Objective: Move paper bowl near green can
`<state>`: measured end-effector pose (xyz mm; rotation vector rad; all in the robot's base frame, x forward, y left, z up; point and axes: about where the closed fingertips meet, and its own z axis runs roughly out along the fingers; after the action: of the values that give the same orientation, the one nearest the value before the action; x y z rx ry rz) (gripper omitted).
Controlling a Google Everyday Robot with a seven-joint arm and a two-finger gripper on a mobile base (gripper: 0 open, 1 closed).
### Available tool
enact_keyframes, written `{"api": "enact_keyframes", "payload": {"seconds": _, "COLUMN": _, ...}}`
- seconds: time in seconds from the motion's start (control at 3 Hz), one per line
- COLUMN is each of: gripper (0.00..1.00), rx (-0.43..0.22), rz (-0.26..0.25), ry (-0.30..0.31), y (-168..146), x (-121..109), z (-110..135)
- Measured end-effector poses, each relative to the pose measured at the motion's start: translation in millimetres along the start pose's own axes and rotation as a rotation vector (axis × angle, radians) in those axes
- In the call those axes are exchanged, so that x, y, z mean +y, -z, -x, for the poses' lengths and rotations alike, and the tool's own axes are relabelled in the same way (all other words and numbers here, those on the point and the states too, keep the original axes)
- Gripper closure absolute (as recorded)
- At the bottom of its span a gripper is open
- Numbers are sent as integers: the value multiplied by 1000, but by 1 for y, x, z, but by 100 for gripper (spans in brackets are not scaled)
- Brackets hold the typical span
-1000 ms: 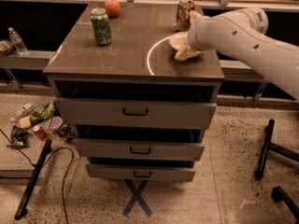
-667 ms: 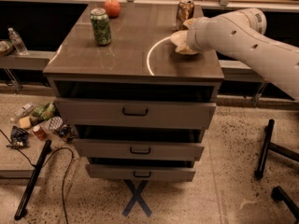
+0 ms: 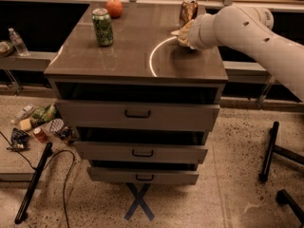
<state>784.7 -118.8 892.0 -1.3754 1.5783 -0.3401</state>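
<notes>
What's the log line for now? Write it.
gripper: at paper bowl, right rear of cabinet top | green can: left middle, upright | status: not yet near

Gripper (image 3: 190, 36) over the back-right part of tabletop (image 3: 128, 56), arm (image 3: 247, 30) reaching in across the right edge. Paper bowl (image 3: 181, 32) at its tip, mostly hidden. Green can (image 3: 102, 26) upright near middle of left side, well apart from bowl. Orange fruit (image 3: 114, 7) at back edge. Brownish can (image 3: 188, 11) just behind bowl.
</notes>
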Motion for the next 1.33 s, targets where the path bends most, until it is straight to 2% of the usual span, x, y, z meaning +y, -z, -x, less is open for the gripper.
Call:
{"api": "enact_keyframes", "payload": {"seconds": 0.33, "gripper": 100, "rx": -36, "rz": 11, "ry": 6, "y": 3, "x": -3, "z": 10}}
{"api": "enact_keyframes", "payload": {"seconds": 0.67, "gripper": 100, "rx": -123, "rz": 8, "ry": 58, "y": 19, "x": -2, "z": 41}}
{"api": "enact_keyframes", "payload": {"seconds": 1.0, "gripper": 100, "rx": -239, "rz": 42, "ry": 144, "y": 28, "x": 20, "z": 85}}
{"api": "enact_keyframes", "payload": {"seconds": 1.33, "gripper": 100, "rx": -329, "rz": 80, "ry": 201, "y": 30, "x": 43, "z": 119}}
